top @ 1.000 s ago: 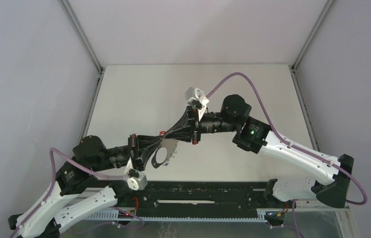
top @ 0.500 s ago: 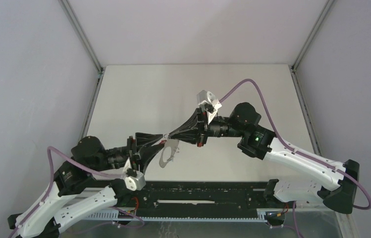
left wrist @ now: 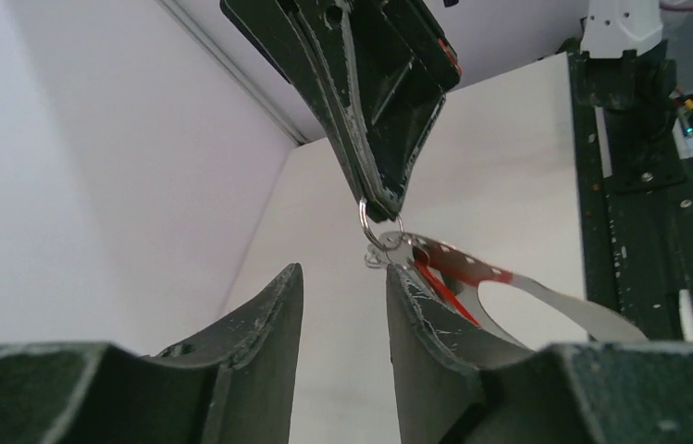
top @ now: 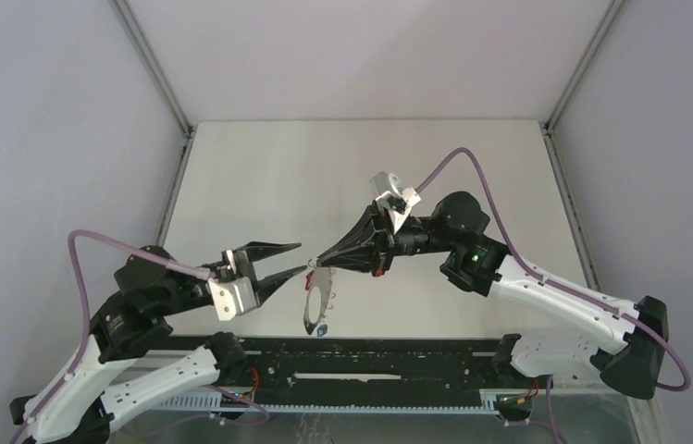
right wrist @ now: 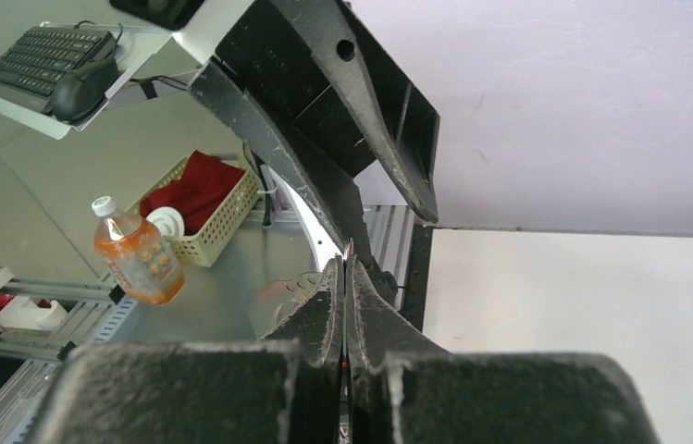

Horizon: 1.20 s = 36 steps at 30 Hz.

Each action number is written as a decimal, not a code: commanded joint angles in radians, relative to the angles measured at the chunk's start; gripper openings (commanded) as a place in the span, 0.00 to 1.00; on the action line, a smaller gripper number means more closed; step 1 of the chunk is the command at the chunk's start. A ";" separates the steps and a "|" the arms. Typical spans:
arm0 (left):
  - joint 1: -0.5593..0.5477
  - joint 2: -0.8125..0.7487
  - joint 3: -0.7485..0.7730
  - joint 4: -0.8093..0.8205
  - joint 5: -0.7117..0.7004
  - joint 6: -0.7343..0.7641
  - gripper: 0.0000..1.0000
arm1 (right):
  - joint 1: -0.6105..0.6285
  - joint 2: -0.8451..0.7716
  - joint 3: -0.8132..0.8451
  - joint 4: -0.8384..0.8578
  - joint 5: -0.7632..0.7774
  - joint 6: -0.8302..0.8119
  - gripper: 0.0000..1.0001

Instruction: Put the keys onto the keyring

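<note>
The right gripper (top: 316, 264), jaws closed, pinches the thin grey metal keyring (left wrist: 458, 262) above the pale desk (top: 259, 176). The red-headed key (left wrist: 437, 282) and blue-headed key (top: 322, 329) seemingly hang from it. The left gripper (top: 303, 257) has its jaws parted, empty. Threading looks done; next, grip it with the left gripper too.

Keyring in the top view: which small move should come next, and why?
Probably the left tool should close on the keyring at the right tool's tips: the right tool alone holds it, shut, while the left tool stands open beside it, and the blue key hangs at its bottom.
</note>
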 commanded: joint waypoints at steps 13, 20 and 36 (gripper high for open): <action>-0.002 0.117 0.130 -0.105 0.099 -0.103 0.15 | -0.008 0.016 0.008 0.042 -0.039 -0.025 0.00; -0.002 0.120 0.145 -0.189 0.142 -0.035 0.27 | -0.009 -0.001 0.008 -0.032 -0.011 -0.083 0.00; -0.002 0.129 0.110 -0.112 0.076 -0.063 0.20 | -0.014 0.012 0.009 -0.032 -0.041 -0.083 0.00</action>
